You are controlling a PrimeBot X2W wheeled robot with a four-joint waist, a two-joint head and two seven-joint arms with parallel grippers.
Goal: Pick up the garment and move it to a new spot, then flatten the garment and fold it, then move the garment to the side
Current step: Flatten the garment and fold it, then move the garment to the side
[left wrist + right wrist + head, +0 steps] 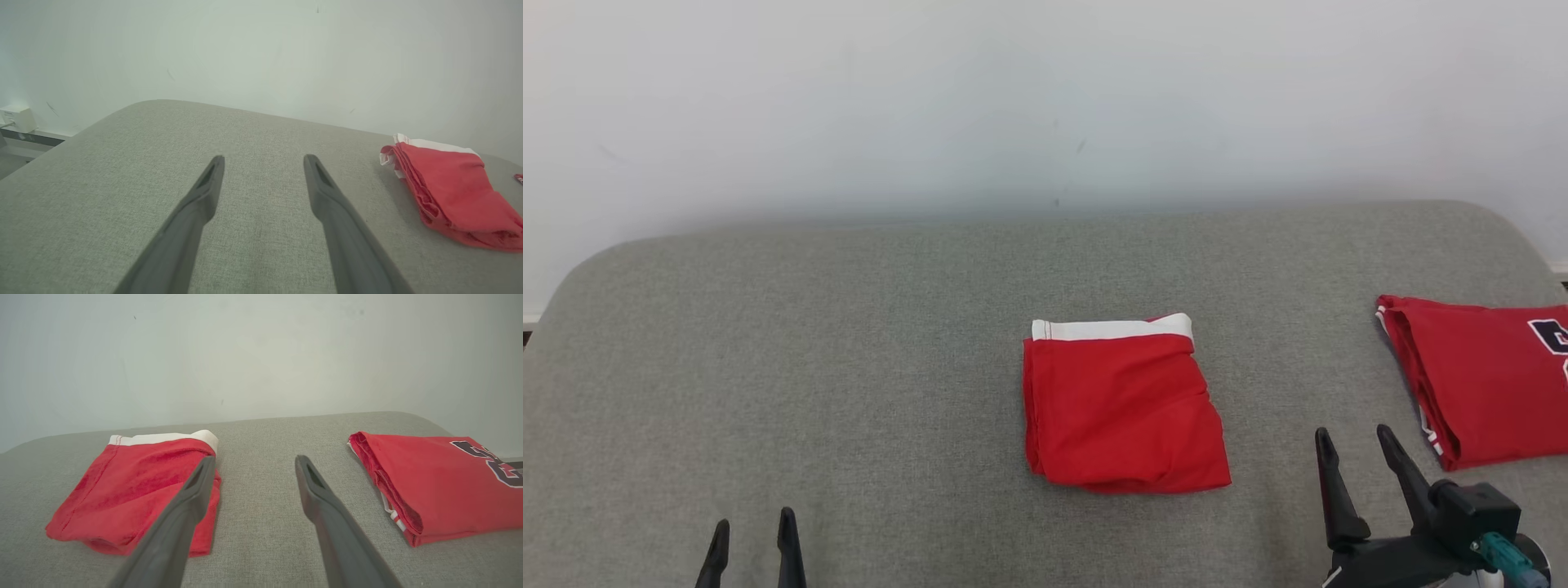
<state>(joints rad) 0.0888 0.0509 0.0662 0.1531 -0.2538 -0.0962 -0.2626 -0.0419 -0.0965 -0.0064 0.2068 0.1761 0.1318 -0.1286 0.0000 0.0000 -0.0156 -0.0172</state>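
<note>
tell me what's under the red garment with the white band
The garment lies directly on the grey cushion, which shows all around it. Nothing pokes out at its edges; the patch beneath and its inner folds are covered.

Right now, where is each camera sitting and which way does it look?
Head view: on the head, looking down at the grey cushion, red shorts and red jersey; left gripper and right gripper below.
Left wrist view: on the left wrist, looking along that open gripper; shorts at right.
Right wrist view: on the right wrist, its open gripper pointing between shorts and jersey.
Shared: all three show the shorts.
</note>
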